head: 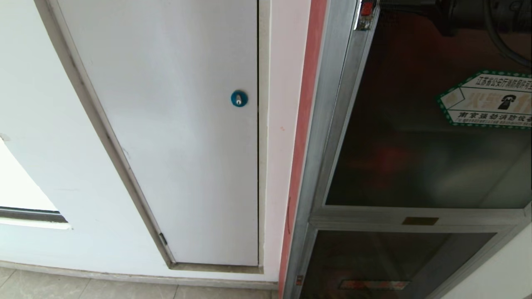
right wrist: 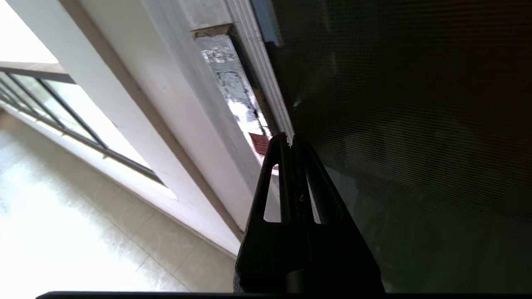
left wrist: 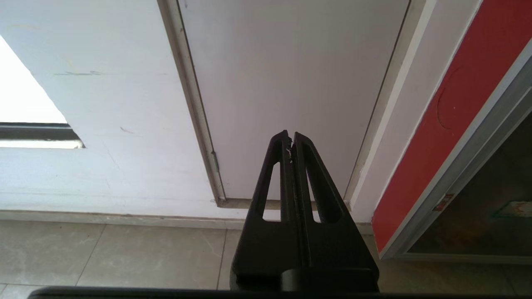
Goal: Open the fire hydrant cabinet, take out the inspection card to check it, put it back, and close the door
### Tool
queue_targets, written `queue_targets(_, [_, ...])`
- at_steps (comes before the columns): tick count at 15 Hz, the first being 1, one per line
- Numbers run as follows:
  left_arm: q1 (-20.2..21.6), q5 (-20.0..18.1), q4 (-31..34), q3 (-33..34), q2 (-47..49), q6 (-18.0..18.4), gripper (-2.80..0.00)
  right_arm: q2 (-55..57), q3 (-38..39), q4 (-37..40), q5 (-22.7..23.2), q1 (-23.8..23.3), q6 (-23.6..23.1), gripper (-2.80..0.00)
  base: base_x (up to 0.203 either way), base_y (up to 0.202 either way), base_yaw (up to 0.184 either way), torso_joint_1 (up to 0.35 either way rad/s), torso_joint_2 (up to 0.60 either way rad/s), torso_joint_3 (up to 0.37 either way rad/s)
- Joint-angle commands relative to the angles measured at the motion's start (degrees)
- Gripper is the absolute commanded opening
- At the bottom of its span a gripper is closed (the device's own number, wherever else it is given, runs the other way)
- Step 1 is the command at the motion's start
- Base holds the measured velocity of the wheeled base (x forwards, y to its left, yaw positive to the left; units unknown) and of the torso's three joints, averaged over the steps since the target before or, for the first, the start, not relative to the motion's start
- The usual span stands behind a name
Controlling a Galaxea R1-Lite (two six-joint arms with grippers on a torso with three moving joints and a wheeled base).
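Note:
The fire hydrant cabinet (head: 320, 166) stands at the right, its silver frame against a red strip of wall. Its door (head: 415, 145) is dark glass with a green-bordered hexagonal sticker (head: 490, 99) and looks closed in its frame. A red latch (head: 366, 9) sits at the door's upper left edge. My right arm (head: 469, 14) shows dark at the top right. My right gripper (right wrist: 290, 139) is shut and empty, its tips just beside the red latch (right wrist: 260, 143) at the edge of the glass (right wrist: 415, 124). My left gripper (left wrist: 290, 136) hangs shut and low. The inspection card is out of view.
A plain white panel door (head: 178, 124) with a blue round lock (head: 239, 98) fills the wall left of the cabinet. Below the big door is a smaller dark glass panel (head: 386, 257). A window opening (head: 16, 187) lies far left, above the tiled floor (head: 83, 288).

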Motion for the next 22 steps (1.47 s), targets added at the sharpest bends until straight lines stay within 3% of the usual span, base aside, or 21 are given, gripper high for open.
queue_targets(1, [0.0, 0.0, 0.0, 0.0, 0.0, 0.0, -2.80, -1.9, 0.9, 0.0, 0.4, 0.1, 0.1, -2.80, 0.000, 0.000, 0.000, 0.000, 0.00, 0.000])
queue_targets(7, [0.0, 0.0, 0.0, 0.0, 0.0, 0.0, -2.80, -11.4, 11.9, -0.5, 1.1, 0.2, 0.3, -2.80, 0.000, 0.000, 0.000, 0.000, 0.00, 0.000])
queue_targets(14, [0.0, 0.0, 0.0, 0.0, 0.0, 0.0, -2.80, -31.0, 27.1, -0.7, 1.2, 0.1, 0.0, -2.80, 0.000, 0.000, 0.000, 0.000, 0.00, 0.000])
queue_targets(18, [0.0, 0.0, 0.0, 0.0, 0.0, 0.0, -2.80, -44.1, 35.2, -0.1, -1.8, 0.0, -0.1, -2.80, 0.000, 0.000, 0.000, 0.000, 0.00, 0.000])
queue_targets(22, [0.0, 0.0, 0.0, 0.0, 0.0, 0.0, -2.80, -56.5, 37.4, 3.2, -7.2, -0.3, -0.2, -2.80, 0.000, 0.000, 0.000, 0.000, 0.00, 0.000])
